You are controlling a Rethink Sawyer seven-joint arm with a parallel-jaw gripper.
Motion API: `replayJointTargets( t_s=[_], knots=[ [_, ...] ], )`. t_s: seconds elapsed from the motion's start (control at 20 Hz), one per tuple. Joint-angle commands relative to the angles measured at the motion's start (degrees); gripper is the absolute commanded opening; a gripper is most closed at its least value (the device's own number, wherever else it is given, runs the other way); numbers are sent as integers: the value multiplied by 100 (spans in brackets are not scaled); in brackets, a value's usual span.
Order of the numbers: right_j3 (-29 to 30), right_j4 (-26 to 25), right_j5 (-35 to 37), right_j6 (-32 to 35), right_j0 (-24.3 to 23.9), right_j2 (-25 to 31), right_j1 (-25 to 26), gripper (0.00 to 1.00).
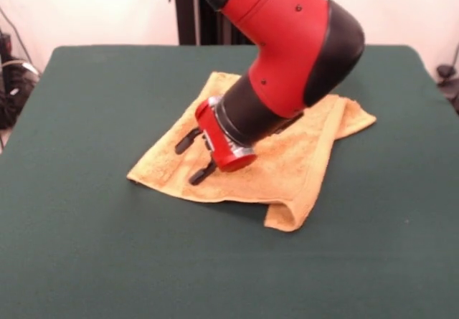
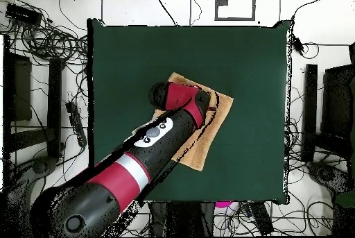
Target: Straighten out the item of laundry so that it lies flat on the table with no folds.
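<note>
One orange-tan terry towel (image 1: 287, 163) lies near the middle of the dark green tabletop (image 1: 86, 247), not flat: in the front view its right side is doubled over, a thick rolled fold running from the far right corner down to a rounded flap at the near edge, and the near-left corner lifts slightly off the felt. A woven band stripe shows faintly along the left part of the cloth. From overhead the towel (image 2: 211, 121) reads as a slanted, roughly square patch, mostly covered by the arm. There is one red and black arm (image 1: 301, 39), leaning down steeply over the towel, and one tool (image 1: 195, 155) at its tip. The tool's two black fingers (image 1: 188, 140) are spread apart, pointing toward the picture's left and hovering just above or on the towel's left part; whether they touch the cloth cannot be told. Nothing is pinched between them. Around the tabletop, the overhead view shows tangled cables (image 2: 48, 37) on the floor.
</note>
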Motion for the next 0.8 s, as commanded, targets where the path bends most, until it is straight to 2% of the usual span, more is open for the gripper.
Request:
replayJointTargets(
  t_s=[0.05,0.35,0.6,0.8],
  knots=[
    [-22,-93,-595,1105,-328,570,904,100],
    [8,-281,-292,786,-359,434,830,100],
    [98,-618,215,-158,-597,961,359,100],
    [175,-894,547,-378,-636,931,122,100]
  ],
)
